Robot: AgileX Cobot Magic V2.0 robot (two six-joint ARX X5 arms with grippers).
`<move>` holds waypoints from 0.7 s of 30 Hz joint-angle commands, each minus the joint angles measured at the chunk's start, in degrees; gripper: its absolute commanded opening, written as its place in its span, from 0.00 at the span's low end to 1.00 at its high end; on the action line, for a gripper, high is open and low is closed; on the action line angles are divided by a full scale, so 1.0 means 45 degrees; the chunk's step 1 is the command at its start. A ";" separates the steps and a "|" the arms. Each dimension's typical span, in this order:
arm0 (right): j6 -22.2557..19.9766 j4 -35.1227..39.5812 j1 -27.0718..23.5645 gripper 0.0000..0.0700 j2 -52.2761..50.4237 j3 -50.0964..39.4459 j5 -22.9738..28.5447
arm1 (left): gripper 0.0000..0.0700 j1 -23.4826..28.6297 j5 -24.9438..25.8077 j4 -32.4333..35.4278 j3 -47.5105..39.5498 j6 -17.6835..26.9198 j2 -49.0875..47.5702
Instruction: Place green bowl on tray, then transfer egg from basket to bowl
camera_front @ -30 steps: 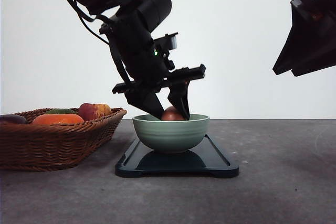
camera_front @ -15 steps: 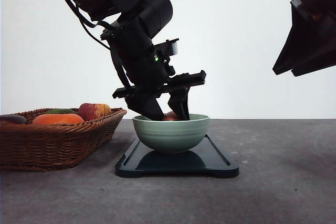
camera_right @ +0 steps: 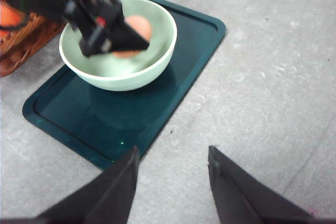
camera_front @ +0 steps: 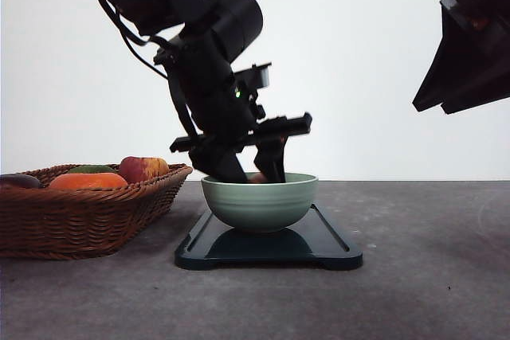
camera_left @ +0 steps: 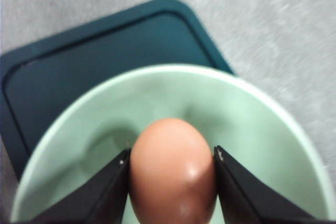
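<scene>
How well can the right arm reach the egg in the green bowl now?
Probably not well. The left end effector is shut on the egg inside the green bowl, blocking it from above. The right end effector is open over bare table beside the tray.

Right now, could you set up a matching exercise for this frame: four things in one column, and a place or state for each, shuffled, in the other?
Things:
1. egg
2. green bowl
3. apple
4. right gripper

Places or states:
A. lying in the basket
B. standing on the tray
C. open, raised away from the tray
D. clamped in the left gripper, inside the bowl

Pairs: 1-D, 2-B, 3-A, 4-C
</scene>
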 commanded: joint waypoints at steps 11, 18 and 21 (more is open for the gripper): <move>-0.0087 0.0118 0.0064 0.37 0.0102 0.0058 -0.0005 | 0.38 -0.0175 -0.0048 -0.0178 0.0223 -0.0018 0.0376; -0.0087 0.0118 0.0068 0.37 0.0102 0.0058 -0.0005 | 0.46 -0.0175 -0.0043 -0.0312 0.0263 -0.0173 0.0293; -0.0090 0.0118 0.0066 0.37 0.0102 0.0058 -0.0005 | 0.57 -0.0175 -0.0040 -0.0639 0.0537 -0.0271 0.0189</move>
